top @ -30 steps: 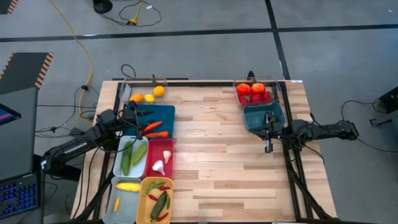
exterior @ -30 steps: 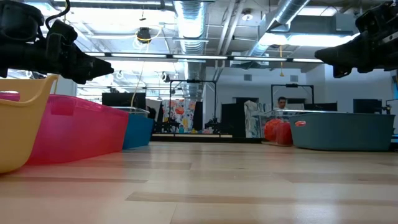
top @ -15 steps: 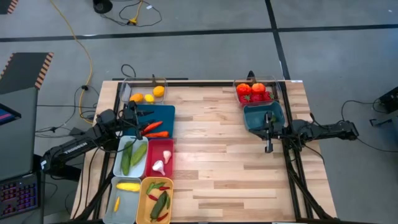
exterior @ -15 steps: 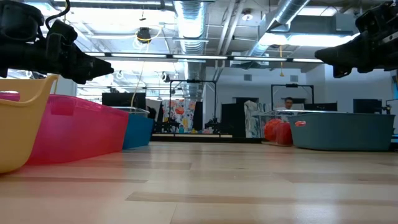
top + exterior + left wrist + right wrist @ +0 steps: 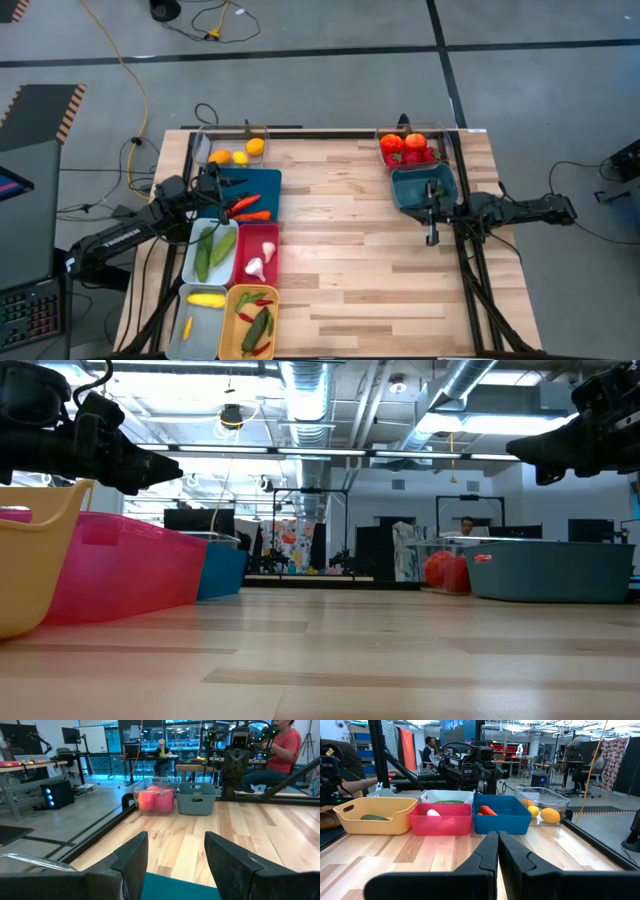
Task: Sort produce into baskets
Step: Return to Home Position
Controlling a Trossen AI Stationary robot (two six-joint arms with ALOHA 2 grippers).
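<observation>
Eight bins stand on the table (image 5: 340, 260), six at the left and two at the right. The clear bin (image 5: 232, 145) holds three citrus fruits (image 5: 255, 147), the dark blue bin (image 5: 268, 185) two carrots (image 5: 246, 203), the white bin (image 5: 192, 262) two cucumbers (image 5: 204, 255), and the red bin (image 5: 243, 262) two garlic bulbs (image 5: 255, 268). The left gripper (image 5: 176, 842) hangs over the dark blue bin, fingers spread and empty. The right gripper (image 5: 497, 840), pinched closed on nothing, is beside the teal bin (image 5: 410, 190).

L end effector (image 5: 226, 184) over dk blue bin (image 5: 268, 186); R end effector (image 5: 431, 213) at teal bin (image 5: 406, 190) edge.
</observation>
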